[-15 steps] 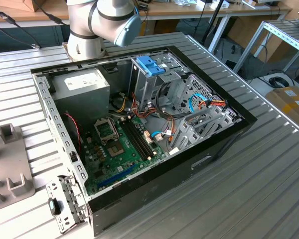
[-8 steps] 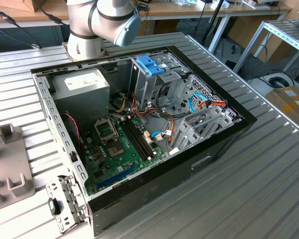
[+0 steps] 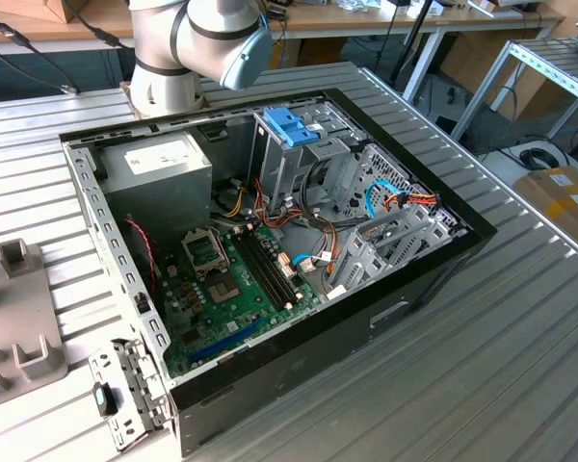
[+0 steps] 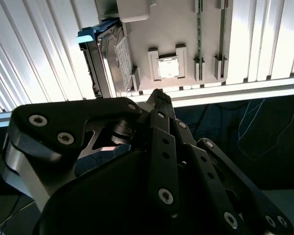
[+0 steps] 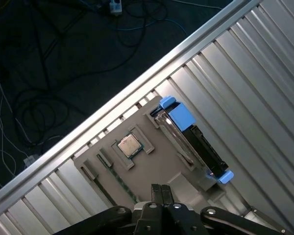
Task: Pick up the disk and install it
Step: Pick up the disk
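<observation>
An open computer case lies on the ribbed metal table.

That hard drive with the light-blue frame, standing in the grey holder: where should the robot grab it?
Probably from above, pinching the disk across its two broad flat faces near the exposed top edge. It stands on edge in a slot of the grey holder, so its lower edge is buried, while the faces are flat and parallel. The tool is still well above the holder.
</observation>
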Controlling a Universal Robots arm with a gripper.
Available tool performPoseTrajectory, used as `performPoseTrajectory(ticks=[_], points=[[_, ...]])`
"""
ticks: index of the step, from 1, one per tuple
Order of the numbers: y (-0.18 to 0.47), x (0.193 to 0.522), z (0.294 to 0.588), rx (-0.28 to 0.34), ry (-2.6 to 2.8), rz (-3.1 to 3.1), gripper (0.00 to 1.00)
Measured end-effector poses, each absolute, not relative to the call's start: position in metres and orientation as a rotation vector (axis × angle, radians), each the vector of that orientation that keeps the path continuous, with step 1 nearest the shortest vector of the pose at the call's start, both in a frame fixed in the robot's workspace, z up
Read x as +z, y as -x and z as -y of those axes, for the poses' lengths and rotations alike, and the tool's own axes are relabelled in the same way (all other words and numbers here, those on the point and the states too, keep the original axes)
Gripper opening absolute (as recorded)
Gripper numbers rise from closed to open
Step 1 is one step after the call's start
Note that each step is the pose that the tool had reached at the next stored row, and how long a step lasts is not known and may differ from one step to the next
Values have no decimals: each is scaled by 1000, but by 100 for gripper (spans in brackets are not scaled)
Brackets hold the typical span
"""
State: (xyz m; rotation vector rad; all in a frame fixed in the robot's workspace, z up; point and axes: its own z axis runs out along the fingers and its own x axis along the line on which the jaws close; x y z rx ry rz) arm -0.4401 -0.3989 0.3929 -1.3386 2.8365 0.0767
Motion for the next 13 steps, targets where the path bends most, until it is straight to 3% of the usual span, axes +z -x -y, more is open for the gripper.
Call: performPoseTrajectory(ticks=[13], points=[[440,393,399,77,1413,-2802,11]])
